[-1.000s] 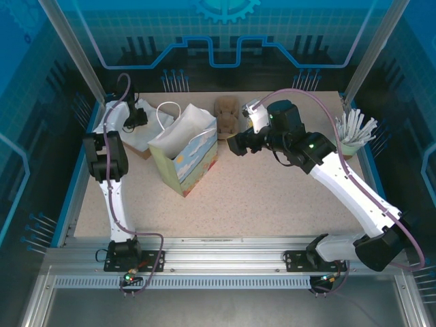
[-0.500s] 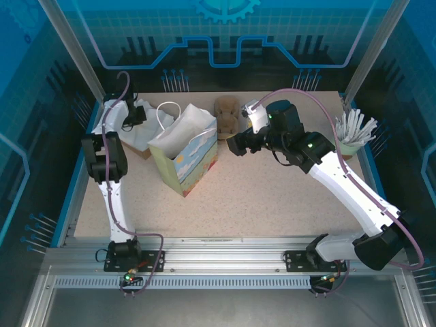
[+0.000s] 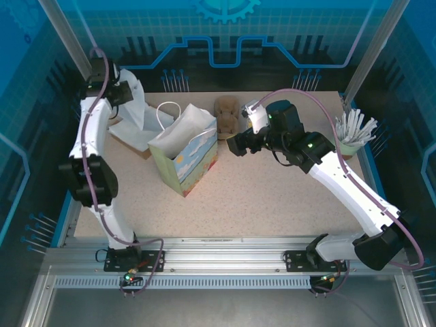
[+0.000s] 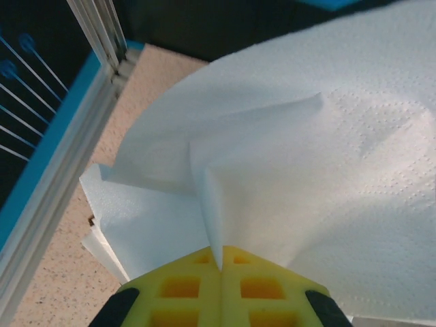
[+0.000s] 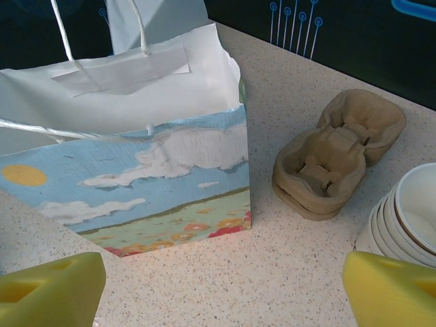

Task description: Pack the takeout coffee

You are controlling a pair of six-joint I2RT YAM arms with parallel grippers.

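- The left fingers point(image 4: 221, 279) are pinched shut on a white napkin point(image 4: 306, 170) over the counter's point(image 4: 48, 293) far-left corner.
- The right fingers point(image 5: 51, 286) are spread wide and empty, facing the paper bag point(image 5: 150, 184) and cup carrier point(image 5: 334, 157).

1. The white-and-black left arm point(image 3: 92, 136) stands tall from its base, elbow pushed outward, its wrist raised high at the far-left corner.
2. The left gripper point(image 4: 221, 264) has its yellow ribbed fingers point(image 4: 184, 289) pressed flat together, pinching a fold of white paper napkin point(image 4: 293, 170).
3. The white-and-black right arm point(image 3: 340, 177) stretches forward and leftward, forearm sloping toward the table's middle.
4. The right gripper point(image 5: 221, 293) points left, its yellow fingertips spread wide apart.
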